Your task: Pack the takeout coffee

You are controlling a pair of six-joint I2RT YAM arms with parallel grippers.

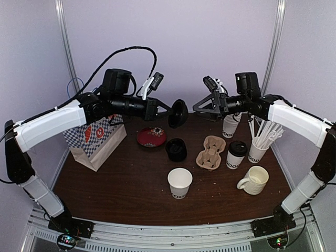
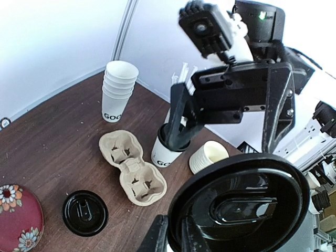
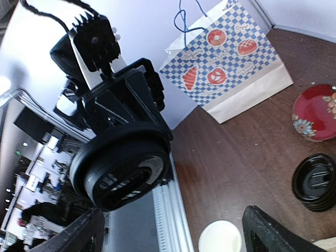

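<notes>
My left gripper (image 1: 170,111) is shut on the rim of a black dome lid (image 1: 178,113), held on edge in the air above the table's middle; the lid (image 2: 241,205) fills the lower right of the left wrist view. My right gripper (image 1: 206,105) faces it from the right, open and apart from it, fingers (image 3: 273,231) spread wide with nothing between them. Below stand the brown pulp carrier (image 1: 211,152), with both wells showing bare, a lidded "GOOD" cup (image 1: 236,154) to its right, and a lidless "GOOD" cup (image 1: 179,182) nearer the front.
A stack of black lids (image 1: 176,149) and a red floral plate (image 1: 151,137) sit left of the carrier. A checkered paper bag (image 1: 94,139) stands at the left. At the right are stacked white cups (image 1: 230,125), a cup of straws (image 1: 260,144) and a cream mug (image 1: 253,180).
</notes>
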